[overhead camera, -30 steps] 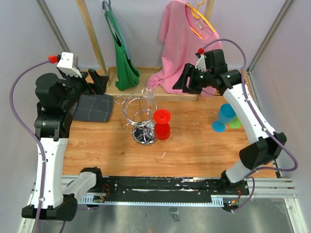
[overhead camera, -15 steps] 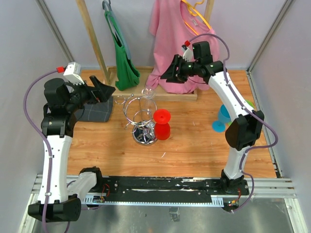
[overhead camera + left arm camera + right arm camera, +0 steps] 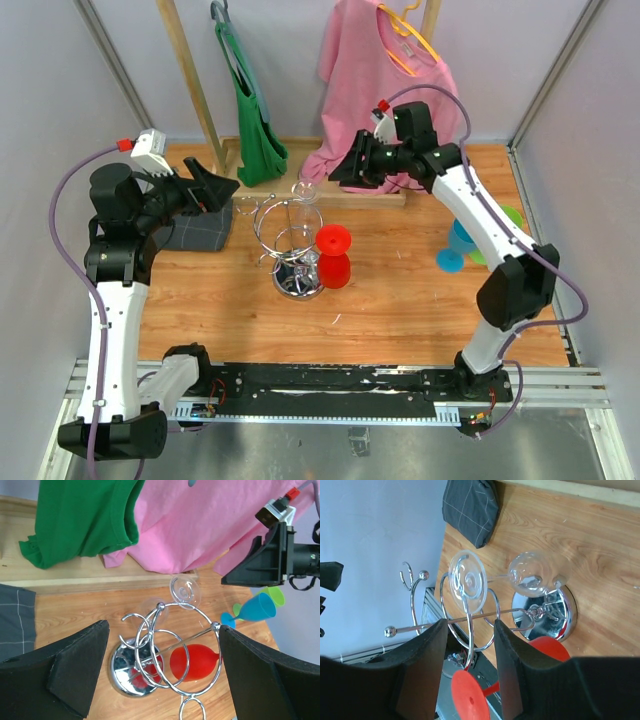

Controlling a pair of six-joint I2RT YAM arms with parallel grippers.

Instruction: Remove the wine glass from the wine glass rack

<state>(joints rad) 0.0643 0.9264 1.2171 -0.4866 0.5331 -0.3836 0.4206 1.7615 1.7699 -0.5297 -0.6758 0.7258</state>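
The wine glass rack (image 3: pixel 290 240) is a chrome wire stand with a round shiny base (image 3: pixel 131 667), set mid-table. A clear wine glass (image 3: pixel 305 190) hangs upside down from its far loops, foot (image 3: pixel 468 581) up and bowl (image 3: pixel 532 573) below. A red glass (image 3: pixel 333 255) stands inverted at the rack's right side. My left gripper (image 3: pixel 205 185) hovers left of the rack, wide open, and frames the rack between its fingers (image 3: pixel 75 670). My right gripper (image 3: pixel 350 165) hangs behind the rack, jaws partly apart with nothing between them, and points at the clear glass.
Blue (image 3: pixel 460 240) and green (image 3: pixel 487 250) plastic glasses sit at the right. A folded grey cloth (image 3: pixel 195 222) lies at the left. A green shirt (image 3: pixel 255 130) and a pink shirt (image 3: pixel 385 90) hang on a wooden frame behind the rack.
The right arm has swung left and down toward the rack, its jaws narrowing. The left gripper turned toward the rack, then stayed still.
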